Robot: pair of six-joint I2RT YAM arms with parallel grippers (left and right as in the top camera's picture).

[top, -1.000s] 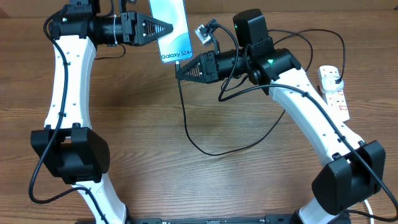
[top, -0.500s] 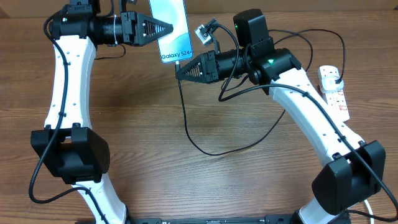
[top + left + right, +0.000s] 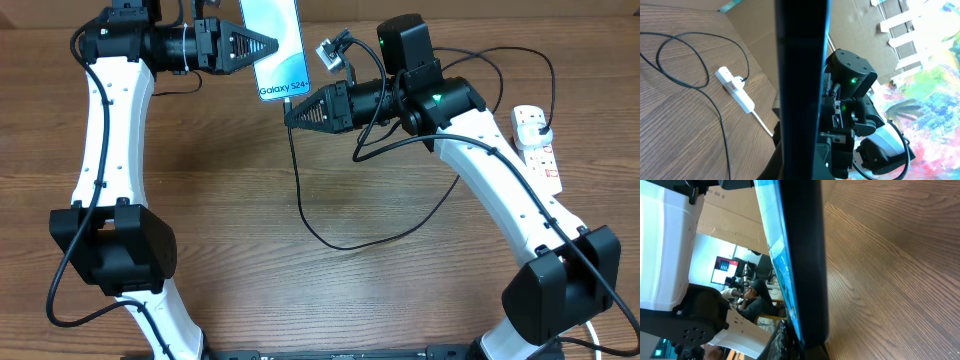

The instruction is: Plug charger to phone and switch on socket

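Observation:
The phone (image 3: 279, 48) is lifted off the table at the back, its "Galaxy S24" end towards me. My left gripper (image 3: 271, 45) is shut on its left long edge. In the left wrist view the phone (image 3: 802, 75) shows as a dark vertical edge. My right gripper (image 3: 289, 110) is at the phone's near short edge, shut on the connector end of the charger (image 3: 299, 200). The black cable hangs down, loops over the table and runs to the white plug (image 3: 541, 124) in the socket (image 3: 540, 152) at the far right. The right wrist view shows the phone (image 3: 802, 255) close up; the connector is hidden there.
The socket (image 3: 735, 88) and the cable (image 3: 720, 120) also show in the left wrist view, beside a cardboard wall. The right arm (image 3: 470, 150) reaches across the table's back right. A thick white cord (image 3: 600, 335) lies at the front right corner.
My right gripper is still at the phone's near edge. Nothing has visibly moved.

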